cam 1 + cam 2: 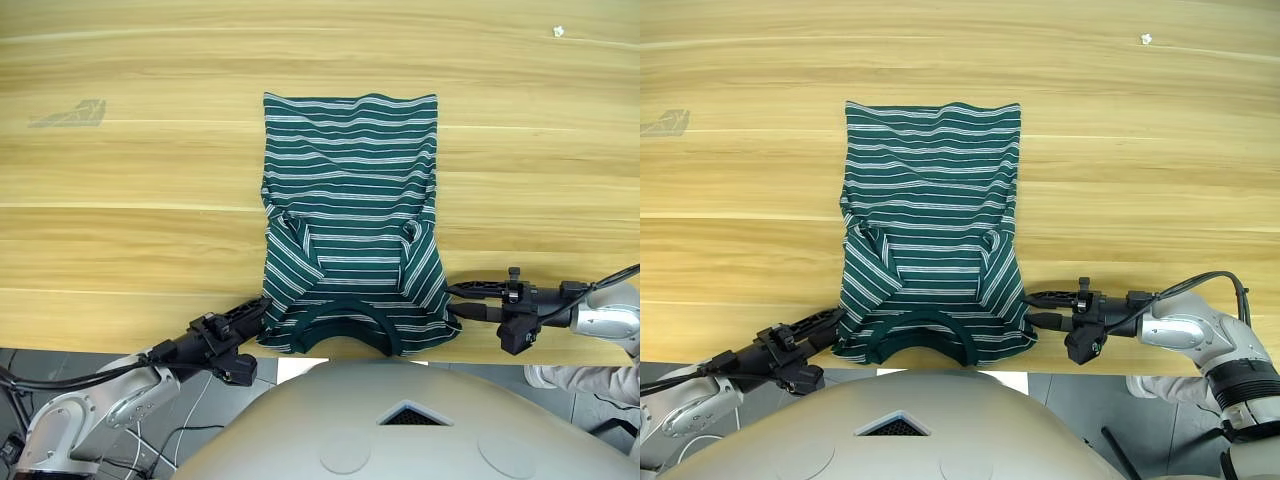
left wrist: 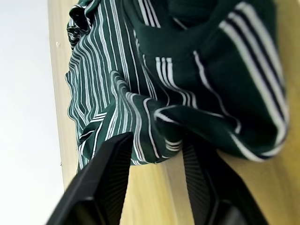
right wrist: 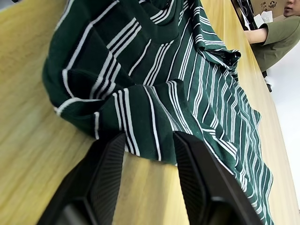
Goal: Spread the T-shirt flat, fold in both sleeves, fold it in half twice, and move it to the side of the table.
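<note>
Left end effector (image 1: 262, 308) sits at the near-left corner of the T-shirt (image 1: 350, 200), fingers (image 2: 117, 159) about half open w/ a bunched fold of striped cloth between the tips, not pinched. Right end effector (image 1: 455, 301) is at the near-right corner, also about half open, its fingertips (image 3: 115, 154) either side of the shirt's edge (cloth reaches just into the gap). T-shirt lies on the bench (image 1: 120, 200) approx. centre, collar (image 1: 345, 318) toward me at the near edge, hem on the far side. Both sleeves are folded in over the chest, so the outline is a tall rectangle, a bit wider at the shoulders. Small white scrap (image 1: 559, 31) lies far right, well apart from the shirt.
</note>
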